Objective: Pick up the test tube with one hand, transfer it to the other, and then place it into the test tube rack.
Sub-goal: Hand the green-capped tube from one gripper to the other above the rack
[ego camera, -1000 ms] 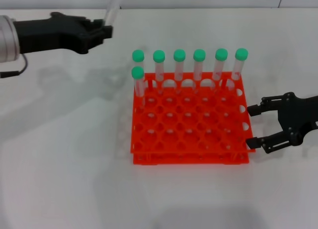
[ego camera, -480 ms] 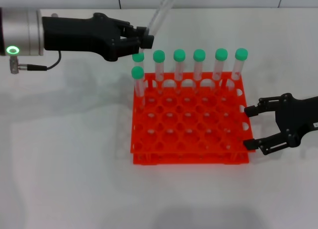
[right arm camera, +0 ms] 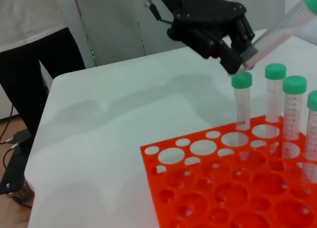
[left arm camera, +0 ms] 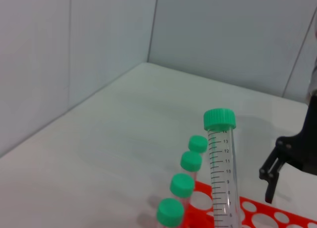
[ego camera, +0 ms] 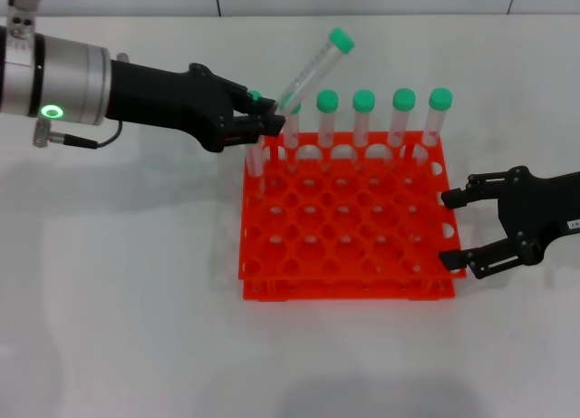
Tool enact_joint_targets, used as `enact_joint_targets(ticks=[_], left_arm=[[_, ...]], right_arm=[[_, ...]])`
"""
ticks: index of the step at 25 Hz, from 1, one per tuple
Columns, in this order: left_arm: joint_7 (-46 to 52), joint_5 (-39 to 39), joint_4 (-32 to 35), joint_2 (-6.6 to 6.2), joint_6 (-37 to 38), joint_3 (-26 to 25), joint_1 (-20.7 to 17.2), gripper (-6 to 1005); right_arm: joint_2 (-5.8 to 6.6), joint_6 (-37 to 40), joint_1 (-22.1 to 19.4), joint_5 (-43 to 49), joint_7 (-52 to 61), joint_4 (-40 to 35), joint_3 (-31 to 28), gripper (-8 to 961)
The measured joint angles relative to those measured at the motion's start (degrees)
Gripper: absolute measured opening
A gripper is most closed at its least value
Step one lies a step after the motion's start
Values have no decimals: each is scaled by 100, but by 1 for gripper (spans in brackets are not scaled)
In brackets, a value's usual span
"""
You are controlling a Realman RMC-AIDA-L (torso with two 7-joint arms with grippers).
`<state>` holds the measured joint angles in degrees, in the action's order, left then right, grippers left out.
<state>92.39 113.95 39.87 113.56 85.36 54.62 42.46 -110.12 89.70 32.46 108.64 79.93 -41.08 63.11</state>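
Left gripper (ego camera: 270, 124) clamps the tilted test tube (ego camera: 313, 70) above the orange rack (ego camera: 344, 220) – white table (ego camera: 118, 282), grey wall behind; right gripper (ego camera: 458, 230) gapes beside the rack.

White tabletop (ego camera: 118, 282), grey wall panels (left arm camera: 223, 35), person in dark trousers (right arm camera: 44, 60) beside table

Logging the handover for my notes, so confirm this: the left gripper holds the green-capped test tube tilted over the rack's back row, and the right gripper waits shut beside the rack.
One detail is wrong: the right gripper waits with its fingers open, as the head view shows. The left gripper does hold the test tube tilted over the back row of the test tube rack.
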Motion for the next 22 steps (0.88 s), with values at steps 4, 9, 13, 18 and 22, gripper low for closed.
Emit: enact_joint_targets(ticks=[4, 9, 13, 18, 22], left_arm=[[-44, 165, -2, 73, -17, 12, 39, 243], [-148, 216, -5, 107, -38, 13, 47, 248], [-246, 218, -6, 138, -41, 11, 48, 253], [-366, 225, -16, 173, -99, 11, 45, 258], [-462, 225, -66, 234, -99, 12, 69, 263]], right_arm=[[-3, -3, -3, -2, -4, -7, -2, 869], [-40, 1, -8, -2, 13, -15, -170, 869], [-72, 79, -11, -9, 101, -18, -490, 868], [-248, 76, -11, -21, 317, -34, -1031, 868], [-406, 47, -17, -98, 413, -35, -1495, 868]])
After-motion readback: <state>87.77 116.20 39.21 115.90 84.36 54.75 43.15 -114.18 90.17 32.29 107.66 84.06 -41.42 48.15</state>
